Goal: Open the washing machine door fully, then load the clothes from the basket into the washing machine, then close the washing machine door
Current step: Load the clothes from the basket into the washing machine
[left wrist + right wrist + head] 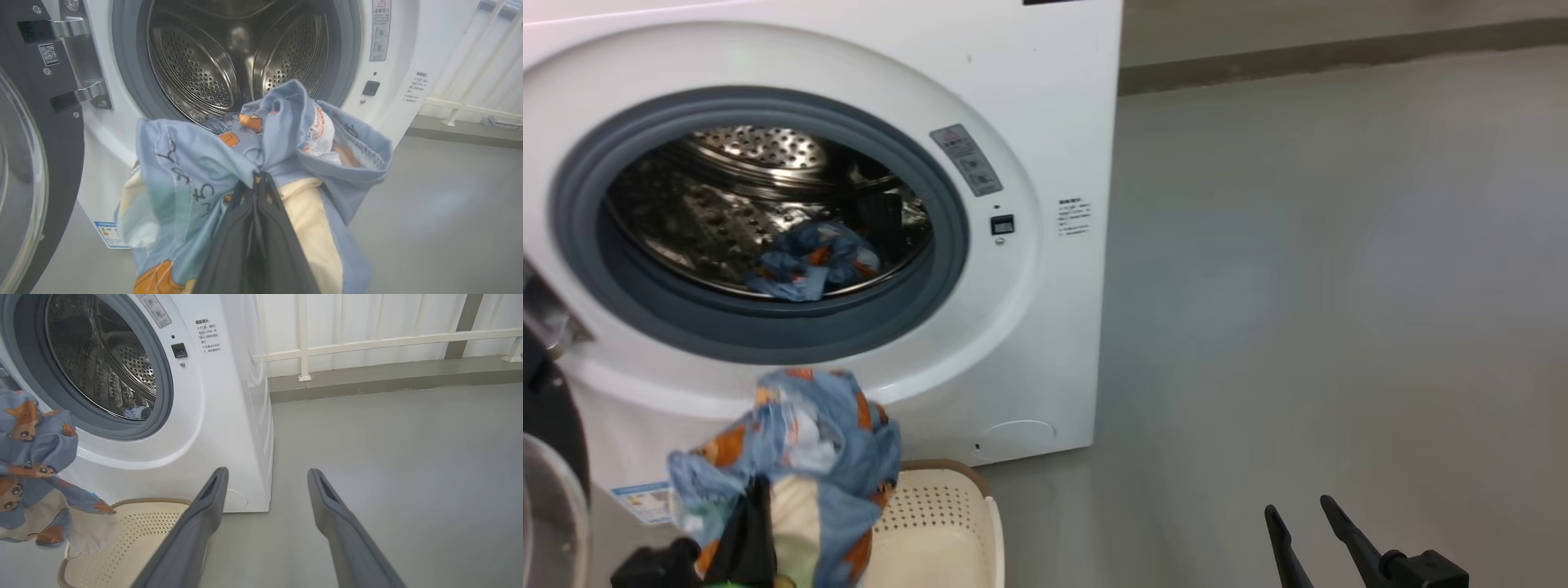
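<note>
The white washing machine (1029, 98) stands with its steel drum (212, 61) exposed. Its door (24, 163) is swung open at the left, black rim and glass bowl toward me. My left gripper (758, 490) is shut on a bundle of light blue clothes (192, 171) with orange figures. It holds the bundle in the air in front of the gasket's lower edge, above the basket (947, 514). Another blue piece (813, 261) lies inside the drum. My right gripper (267, 471) hangs open and holds nothing, over the floor to the right of the basket rim (151, 500).
Bare grey floor (1339, 286) stretches to the right of the machine. A white railing (367, 343) and a low kerb run along the back wall. The door hinge brackets (77, 61) sit at the left of the opening.
</note>
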